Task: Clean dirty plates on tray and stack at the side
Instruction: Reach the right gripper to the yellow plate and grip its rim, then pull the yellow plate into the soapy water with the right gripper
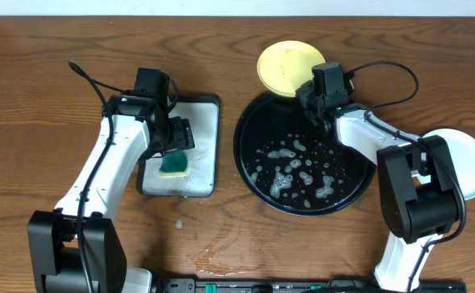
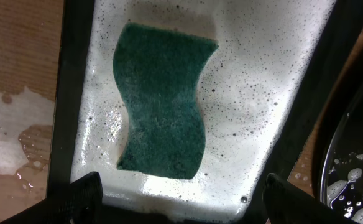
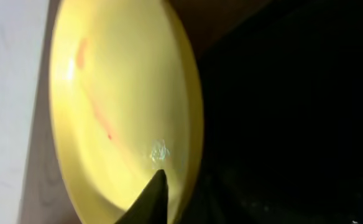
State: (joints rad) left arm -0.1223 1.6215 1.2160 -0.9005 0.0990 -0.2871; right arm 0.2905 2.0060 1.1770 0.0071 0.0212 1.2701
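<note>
A pale yellow plate [image 1: 285, 68] rests tilted on the far rim of the black tray [image 1: 250, 175], and faint red smears mark its inside [image 3: 101, 118]. My right gripper [image 1: 307, 89] is shut on the plate's near rim. One dark fingertip [image 3: 156, 193] lies on the plate's inner face; the other is lost against the dark tray [image 3: 293, 112]. A pale plate [image 1: 469, 163] lies on the bare wood at the right, partly behind my right arm. My left gripper [image 1: 175, 140] [image 2: 181, 199] hangs open over the green sponge [image 2: 163, 106], touching nothing.
The sponge [image 1: 173, 164] lies in a soapy rectangular metal tray [image 1: 205, 130] left of the black tray. Foam patches [image 1: 294, 171] dot the black tray's floor. Water is spilled on the wood near the front edge [image 1: 221, 252], and foam lies left of the metal tray [image 2: 7, 134].
</note>
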